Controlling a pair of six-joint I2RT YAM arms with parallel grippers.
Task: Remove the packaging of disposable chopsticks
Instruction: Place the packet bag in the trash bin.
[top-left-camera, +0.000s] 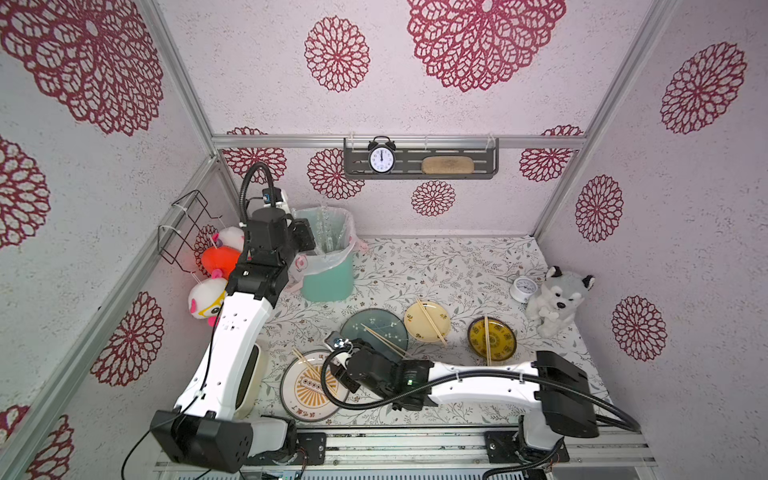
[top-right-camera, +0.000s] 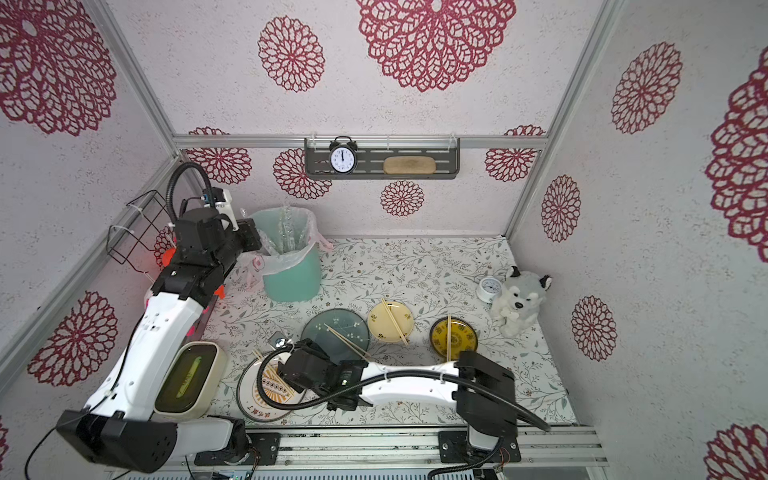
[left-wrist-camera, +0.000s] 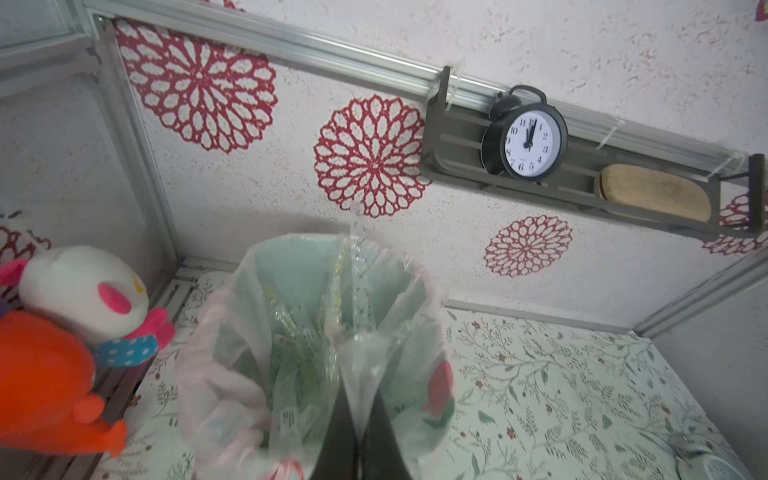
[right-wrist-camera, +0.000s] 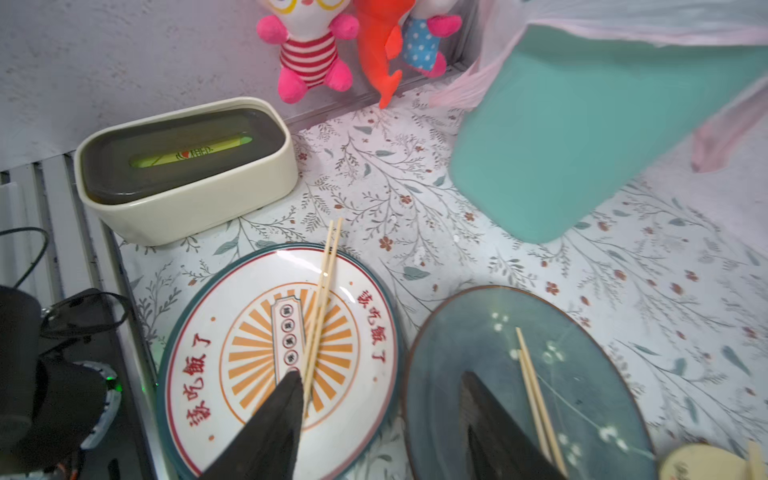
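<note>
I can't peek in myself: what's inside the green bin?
Crinkly clear sleeves stand in its pink liner; the left fingers pinch another sleeve over them. The bottom is covered.

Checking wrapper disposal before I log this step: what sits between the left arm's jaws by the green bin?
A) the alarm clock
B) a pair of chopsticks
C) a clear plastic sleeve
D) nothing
C: the left wrist view shows the left gripper with its jaws shut on a clear plastic sleeve, which reaches out over the mouth of the lined green bin.
</note>
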